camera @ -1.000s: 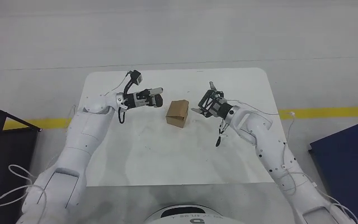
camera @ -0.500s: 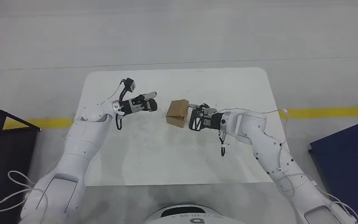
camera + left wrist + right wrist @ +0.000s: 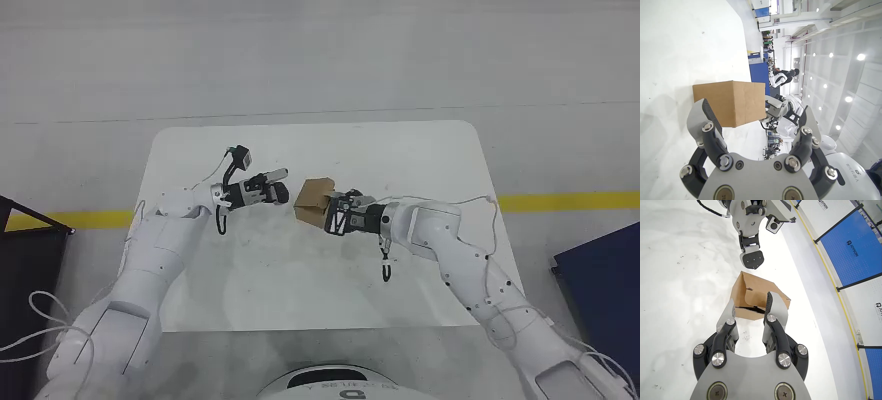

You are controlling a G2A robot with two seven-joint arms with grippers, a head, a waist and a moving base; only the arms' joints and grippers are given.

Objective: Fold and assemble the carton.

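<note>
The carton (image 3: pixel 315 199) sits in the middle of the table (image 3: pixel 300 290), its half-folded end flaps facing the right gripper (image 3: pixel 336 217), whose jaws stand apart around them. The left gripper (image 3: pixel 281 186), jaws also apart, hangs just beside the opposite side. Closing that end seems the step in hand; next the right gripper should press the flaps in while the left braces the carton.

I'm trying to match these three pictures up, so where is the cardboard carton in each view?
Top view: carton on the table, between the left gripper and right gripper.
Left wrist view: carton standing just beyond the left gripper's fingers.
Right wrist view: carton at the right gripper's fingertips, flapped end facing it.
Shared landmark: the white table under it.
</note>
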